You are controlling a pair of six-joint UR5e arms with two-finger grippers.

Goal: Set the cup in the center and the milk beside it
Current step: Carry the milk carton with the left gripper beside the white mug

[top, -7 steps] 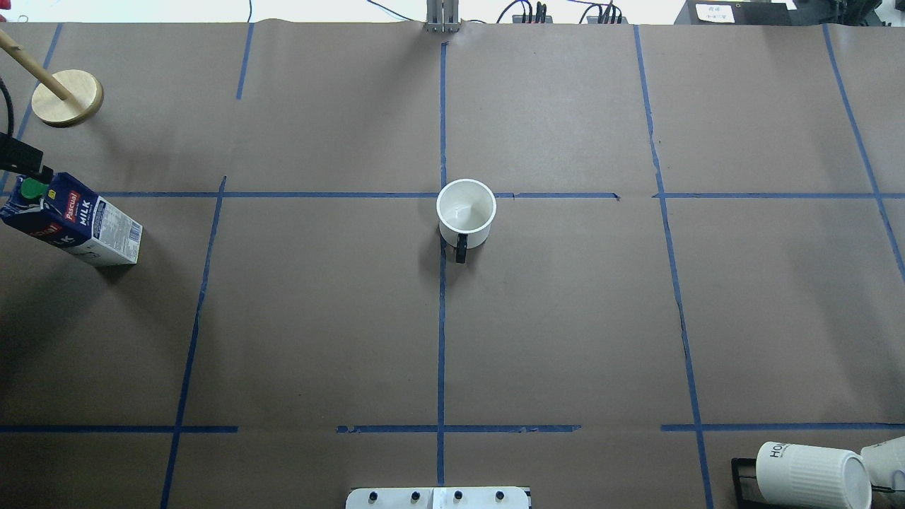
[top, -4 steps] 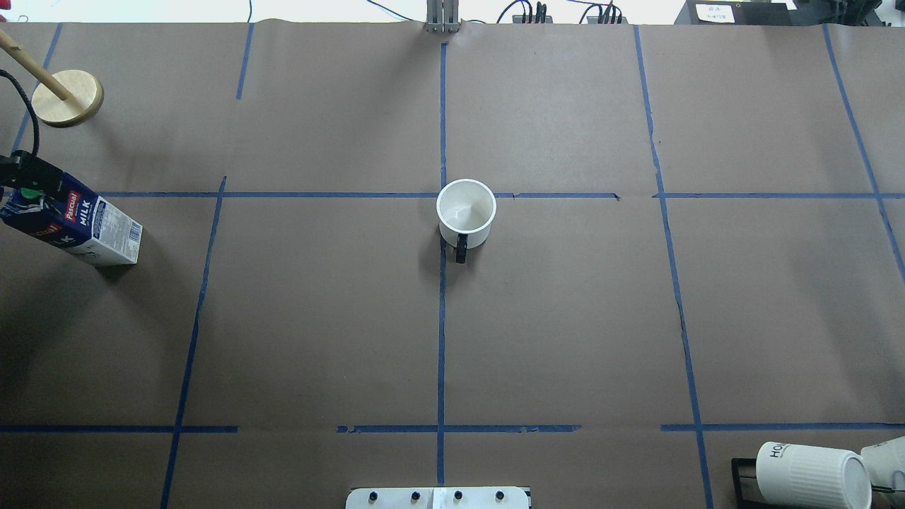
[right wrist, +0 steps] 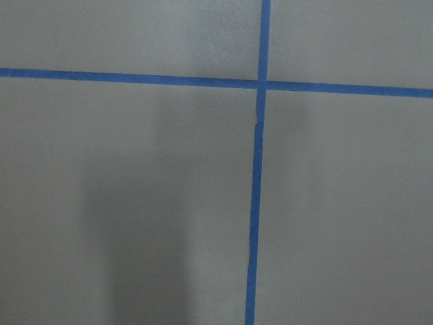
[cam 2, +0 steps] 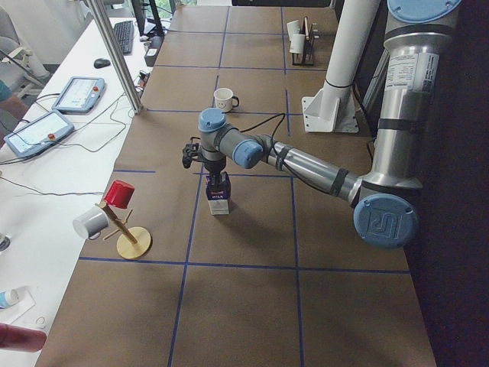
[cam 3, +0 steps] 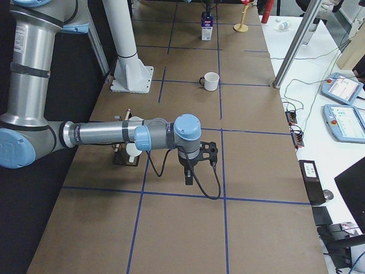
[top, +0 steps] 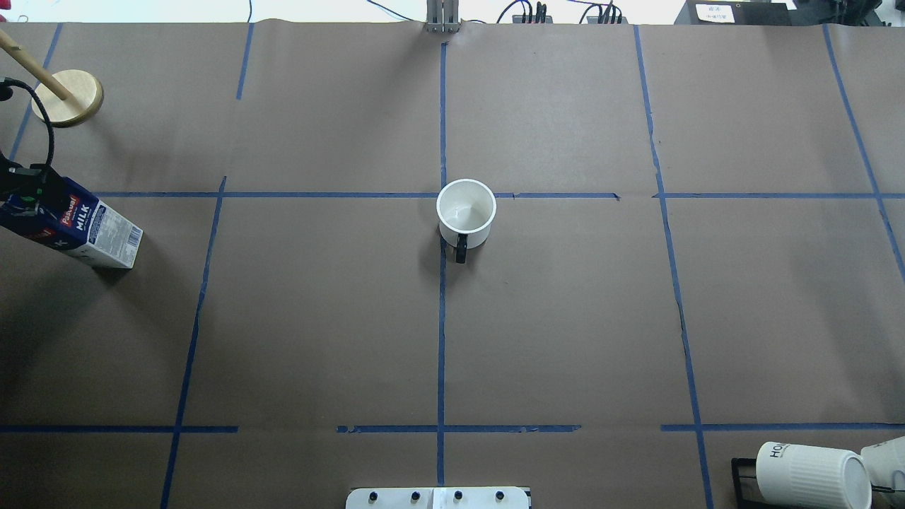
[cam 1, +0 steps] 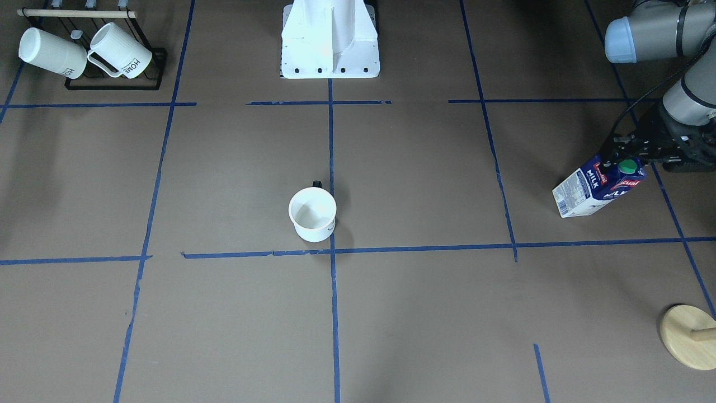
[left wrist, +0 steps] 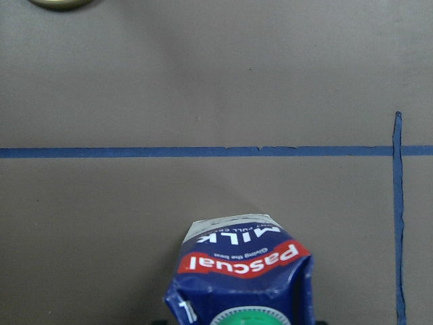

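The cup [top: 466, 212], a smooth white mug with a black handle, stands upright just beside the center tape crossing [top: 443, 195]; it also shows in the front view [cam 1: 312, 214]. The milk [top: 85, 227] stands upright far off at the table's left edge, also in the front view [cam 1: 593, 189] and the left wrist view [left wrist: 240, 271]. My left gripper [cam 1: 627, 158] is over the carton's top, closing, with a finger on each side of the gable. My right gripper [cam 3: 189, 178] hangs over bare paper near the robot's right side; I cannot tell if it is open or shut.
A black rack with ribbed "HOME" mugs [cam 1: 84, 50] stands at the robot's right corner. A wooden mug tree base [top: 67, 97] stands beyond the milk. The white robot base [cam 1: 330, 39] is at the near middle edge.
My left gripper has moved in over the milk's top and now covers most of the green cap. The milk and the cup have not moved.
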